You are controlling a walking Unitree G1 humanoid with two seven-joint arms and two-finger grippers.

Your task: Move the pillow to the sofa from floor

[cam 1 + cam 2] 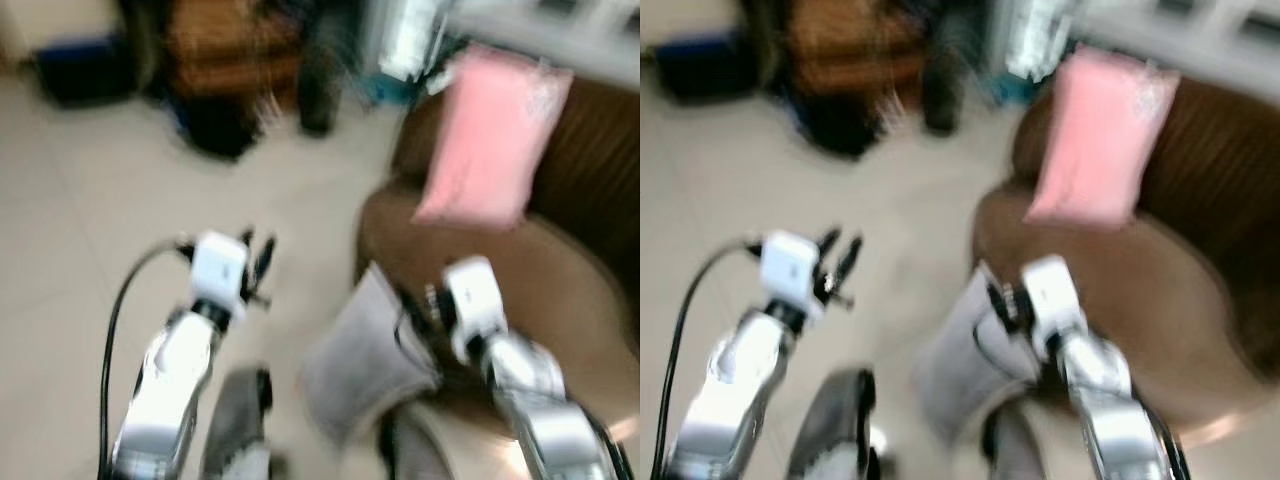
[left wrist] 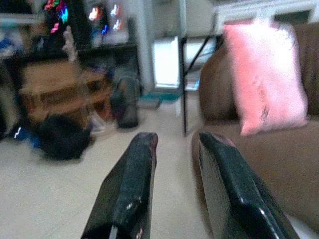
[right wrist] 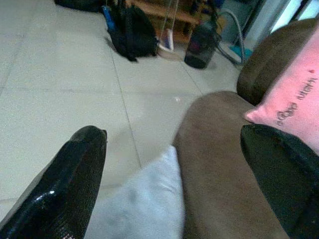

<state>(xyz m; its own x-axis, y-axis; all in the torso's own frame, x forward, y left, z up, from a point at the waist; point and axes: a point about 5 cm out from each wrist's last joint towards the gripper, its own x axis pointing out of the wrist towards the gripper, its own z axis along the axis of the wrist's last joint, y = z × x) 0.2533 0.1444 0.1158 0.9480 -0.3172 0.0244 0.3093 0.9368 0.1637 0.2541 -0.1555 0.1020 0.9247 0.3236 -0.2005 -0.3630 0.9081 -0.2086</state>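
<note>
A light grey pillow (image 1: 362, 362) leans against the front edge of the brown sofa (image 1: 570, 290), low beside the seat. The blur hides whether it rests on the floor. My right gripper (image 1: 408, 305) hovers just over the pillow's upper corner. In the right wrist view its fingers (image 3: 75, 179) are spread wide, open, with the pillow (image 3: 144, 206) below and between them. My left gripper (image 1: 262, 258) is raised over the bare tiles left of the pillow, also open, its two fingers (image 2: 132, 184) apart with nothing between.
A pink pillow (image 1: 495, 140) stands against the sofa back. Across the tiled floor (image 1: 80, 220) are a wooden shelf (image 1: 230, 45), black bags (image 1: 215, 135) and a dark canister (image 3: 202, 45). The head views are blurred.
</note>
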